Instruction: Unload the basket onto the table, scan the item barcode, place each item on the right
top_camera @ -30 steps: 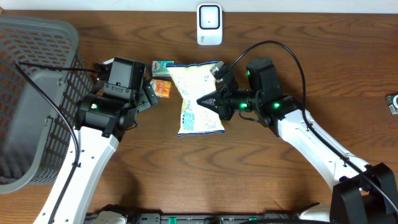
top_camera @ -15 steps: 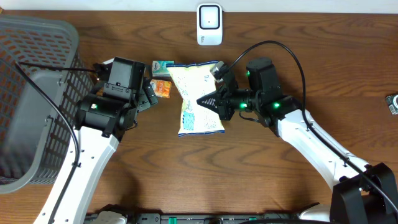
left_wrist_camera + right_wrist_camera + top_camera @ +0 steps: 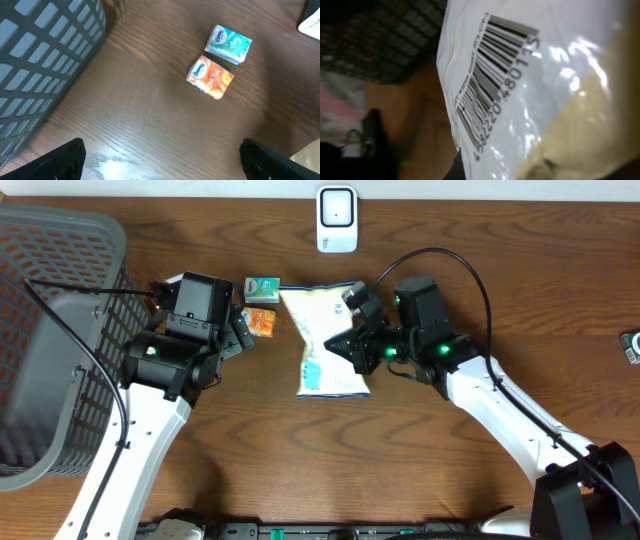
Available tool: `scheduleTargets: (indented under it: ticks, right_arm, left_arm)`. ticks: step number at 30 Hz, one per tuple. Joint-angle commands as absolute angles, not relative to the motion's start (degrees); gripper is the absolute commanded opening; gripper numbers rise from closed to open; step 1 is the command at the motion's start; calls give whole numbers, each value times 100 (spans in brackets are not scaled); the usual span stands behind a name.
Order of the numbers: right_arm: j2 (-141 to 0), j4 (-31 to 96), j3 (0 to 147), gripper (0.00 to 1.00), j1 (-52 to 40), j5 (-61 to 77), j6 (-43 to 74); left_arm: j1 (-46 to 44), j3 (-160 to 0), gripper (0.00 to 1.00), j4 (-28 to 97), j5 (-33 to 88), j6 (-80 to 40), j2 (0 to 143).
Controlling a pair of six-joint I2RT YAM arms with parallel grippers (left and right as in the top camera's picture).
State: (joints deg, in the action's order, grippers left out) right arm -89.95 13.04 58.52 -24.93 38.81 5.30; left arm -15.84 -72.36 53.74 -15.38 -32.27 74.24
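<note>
A white, yellow and blue bag of wet wiper sheets hangs over the middle of the table, with my right gripper [image 3: 347,346] shut on its right edge. In the right wrist view the bag [image 3: 560,100] fills the middle and right of the frame and its black barcode [image 3: 487,75] faces the camera; one dark fingertip [image 3: 466,170] shows at the bag's lower edge. The white scanner [image 3: 337,220] stands at the table's back edge, above the bag. My left gripper [image 3: 238,332] is open to the left of the bag, its fingers [image 3: 60,160] wide apart over bare wood.
A teal tissue pack [image 3: 262,286] and an orange one [image 3: 262,322] lie between my left gripper and the bag, the teal [image 3: 228,44] and orange [image 3: 210,77] packs also showing in the left wrist view. A grey basket [image 3: 60,330] fills the left side. A small object [image 3: 630,346] sits at the right edge.
My right gripper has shifted the bag a little to the right and turned it, so it looks narrower from above. The left arm has not moved.
</note>
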Motion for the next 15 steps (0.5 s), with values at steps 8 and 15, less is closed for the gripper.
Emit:
scheduleTargets:
  ticks: [8,15]
  right_arm:
    - [-8882,2467,6003,1,-2517,-558,766]
    - [-8882,3011,6490,1,-2519,-1927,370]
  left_arm:
    - [-1566,-7260,98,5395,-1638,-3151,7463]
    - [-1566,-7260,98,5395,-1638,-3151,7463]
